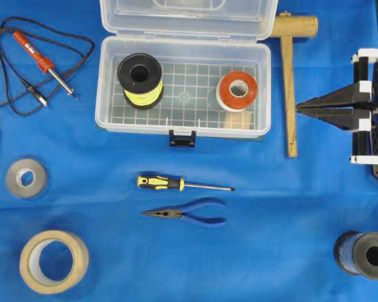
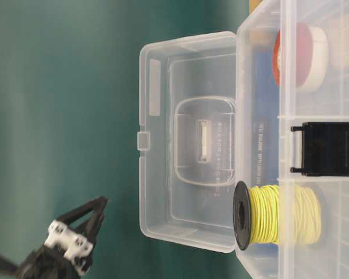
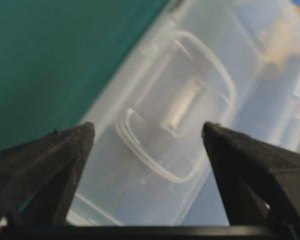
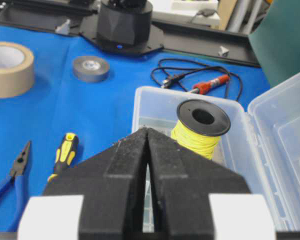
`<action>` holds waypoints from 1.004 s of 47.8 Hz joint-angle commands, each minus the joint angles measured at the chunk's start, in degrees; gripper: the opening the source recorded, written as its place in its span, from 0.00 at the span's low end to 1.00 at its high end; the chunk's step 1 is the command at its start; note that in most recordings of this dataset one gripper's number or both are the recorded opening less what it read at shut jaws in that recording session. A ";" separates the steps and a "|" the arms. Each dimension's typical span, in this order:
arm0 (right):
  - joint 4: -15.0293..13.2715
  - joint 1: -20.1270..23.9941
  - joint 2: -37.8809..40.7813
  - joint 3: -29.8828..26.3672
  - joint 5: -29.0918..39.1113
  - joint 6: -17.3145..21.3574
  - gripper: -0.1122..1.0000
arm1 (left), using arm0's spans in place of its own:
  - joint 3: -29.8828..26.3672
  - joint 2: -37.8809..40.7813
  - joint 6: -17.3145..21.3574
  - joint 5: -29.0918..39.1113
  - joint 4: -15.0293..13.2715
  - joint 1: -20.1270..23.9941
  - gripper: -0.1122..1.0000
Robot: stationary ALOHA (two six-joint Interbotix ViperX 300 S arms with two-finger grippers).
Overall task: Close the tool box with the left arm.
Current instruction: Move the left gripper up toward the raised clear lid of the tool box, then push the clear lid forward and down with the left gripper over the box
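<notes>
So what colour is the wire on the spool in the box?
Yellow wire spool, clearest in the overhead view.

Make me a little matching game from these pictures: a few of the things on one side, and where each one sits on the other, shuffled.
Things:
1. spool of yellow wire
2. screwdriver
3. soldering iron
4. wooden mallet

Places:
A. on the blue cloth, left of the tool box
B. inside the tool box, at its left end
C. on the blue cloth, right of the tool box
D. on the blue cloth in front of the tool box, just above the blue-handled pliers

Pairs: 1-B, 2-D, 3-A, 4-C
</notes>
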 commanded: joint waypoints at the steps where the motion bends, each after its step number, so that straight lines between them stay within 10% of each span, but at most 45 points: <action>1: 0.09 -0.09 0.53 -1.14 0.00 0.09 0.10 | -5.45 3.08 -0.09 1.14 0.18 0.70 0.92; 18: 0.00 -0.26 0.70 -1.05 1.14 0.09 0.10 | -16.61 15.73 -0.18 5.89 0.18 2.37 0.92; 48: 0.00 -1.93 0.70 -1.05 1.85 0.09 0.10 | -17.93 17.75 -0.35 15.91 0.00 -2.29 0.92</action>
